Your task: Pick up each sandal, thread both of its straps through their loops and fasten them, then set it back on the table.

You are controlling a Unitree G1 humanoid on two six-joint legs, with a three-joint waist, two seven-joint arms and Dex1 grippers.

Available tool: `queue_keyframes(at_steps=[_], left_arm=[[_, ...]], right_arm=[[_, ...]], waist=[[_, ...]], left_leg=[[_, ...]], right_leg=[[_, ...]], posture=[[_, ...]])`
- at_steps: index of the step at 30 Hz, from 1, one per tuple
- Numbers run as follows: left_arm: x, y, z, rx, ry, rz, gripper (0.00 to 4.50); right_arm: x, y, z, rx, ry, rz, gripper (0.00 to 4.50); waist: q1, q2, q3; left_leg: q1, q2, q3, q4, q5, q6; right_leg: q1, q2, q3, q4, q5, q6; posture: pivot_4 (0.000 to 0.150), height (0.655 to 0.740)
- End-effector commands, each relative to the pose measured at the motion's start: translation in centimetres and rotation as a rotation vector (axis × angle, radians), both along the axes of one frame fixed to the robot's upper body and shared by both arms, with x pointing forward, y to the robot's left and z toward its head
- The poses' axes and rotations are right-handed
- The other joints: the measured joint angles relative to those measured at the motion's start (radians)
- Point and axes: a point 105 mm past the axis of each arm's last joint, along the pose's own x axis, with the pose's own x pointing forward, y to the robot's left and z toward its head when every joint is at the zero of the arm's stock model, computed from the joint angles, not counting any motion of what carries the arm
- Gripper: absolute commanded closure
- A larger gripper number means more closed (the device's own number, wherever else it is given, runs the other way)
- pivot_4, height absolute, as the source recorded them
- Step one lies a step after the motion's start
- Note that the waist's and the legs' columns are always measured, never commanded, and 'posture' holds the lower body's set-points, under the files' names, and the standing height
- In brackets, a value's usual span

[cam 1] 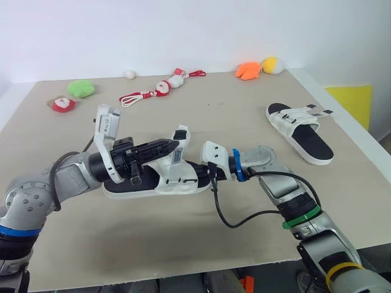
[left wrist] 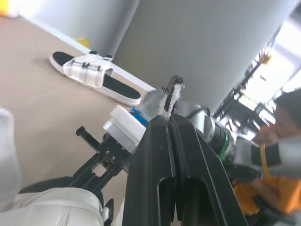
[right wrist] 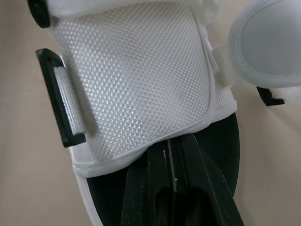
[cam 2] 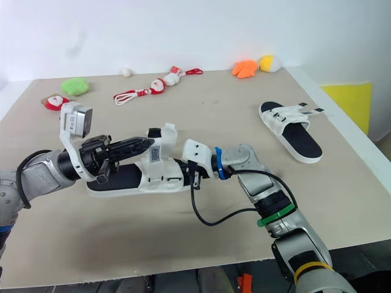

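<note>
A white mesh sandal with a black sole (cam 1: 174,180) is lying on the beige tabletop (cam 1: 232,107) just short of the middle, its length running from 9 to 3 o'clock. Both arms are meeting over it. The left gripper (cam 1: 175,144) is reaching in from 9 o'clock above the sandal, its two black fingers pressing together on the tip of a white fabric strap (left wrist: 172,95), which is sticking up past the fingertips. The strap is standing raised over the sandal's upper rather than lying flat.

The right gripper (right wrist: 176,142) is coming in from 3 o'clock. Its fingers are drawn tight against each other, with the tips sitting at the hem of the mesh upper over the black footbed; whether they are pinching that hem I cannot tell. A black plastic loop (right wrist: 59,98) is showing on the side of the upper.

A second white sandal with a black sole (cam 1: 299,126) is resting well apart at 2 o'clock, near the table's edge. Small plush toys are lying along the far edge: a green one (cam 1: 80,88) at 11 o'clock and an orange one (cam 1: 248,70) at 1 o'clock.
</note>
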Motion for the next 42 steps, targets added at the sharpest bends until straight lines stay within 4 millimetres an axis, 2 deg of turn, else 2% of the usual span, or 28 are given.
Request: queue_keyframes(at_steps=[1,7,14,19,32,42], left_arm=[[0.4,1.2,2.8,-0.125,-0.037,0.057,4.48],[2.0,2.1,0.2,-0.129,0.1,0.141,4.48],[4.0,3.8,-0.6,-0.219,0.209,0.236,4.48],[4.4,4.0,-1.8,-0.224,0.27,0.251,4.48],[5.6,4.8,-2.5,-0.354,0.402,0.229,4.48],[6.2,4.1,-4.1,-0.331,0.46,0.204,4.48]], right_arm=[[0.0,-1.3,-2.8,-0.094,0.058,-0.053,4.5],[-0.1,-1.3,-2.9,-0.097,0.05,-0.047,4.5],[-0.1,-1.5,-2.9,-0.102,0.043,-0.048,4.5],[-0.2,-1.5,-2.9,-0.102,0.043,-0.047,4.5],[-0.3,-1.4,-2.8,-0.099,0.042,-0.041,4.5],[-0.5,-1.3,-2.8,-0.096,0.045,-0.034,4.5]], waist=[[0.001,0.0,0.0],[0.001,0.0,0.0],[0.001,0.0,0.0],[0.002,-0.001,0.0],[0.002,-0.001,0.0],[0.002,-0.001,0.0]], left_leg=[[0.0,0.0,0.0,0.0,0.0,0.0],[-0.001,0.0,0.0,0.001,0.0,0.0],[-0.001,-0.001,-0.001,0.003,0.0,0.0],[-0.001,-0.001,-0.001,0.004,0.0,-0.001],[-0.001,-0.001,-0.001,0.004,0.0,-0.001],[-0.002,-0.001,-0.001,0.004,0.0,-0.001]], right_leg=[[0.0,0.0,0.0,0.0,0.0,0.0],[0.0,0.0,0.0,0.0,0.0,0.0],[0.001,0.0,0.0,0.0,0.0,-0.001],[0.001,0.0,0.0,0.0,0.001,-0.001],[0.001,0.0,0.0,-0.001,0.001,-0.001],[0.001,0.0,0.0,-0.001,0.001,-0.001]], posture=[[0.15,0.74],[0.15,0.74],[0.15,0.74],[0.15,0.74],[0.15,0.74],[0.15,0.74]])
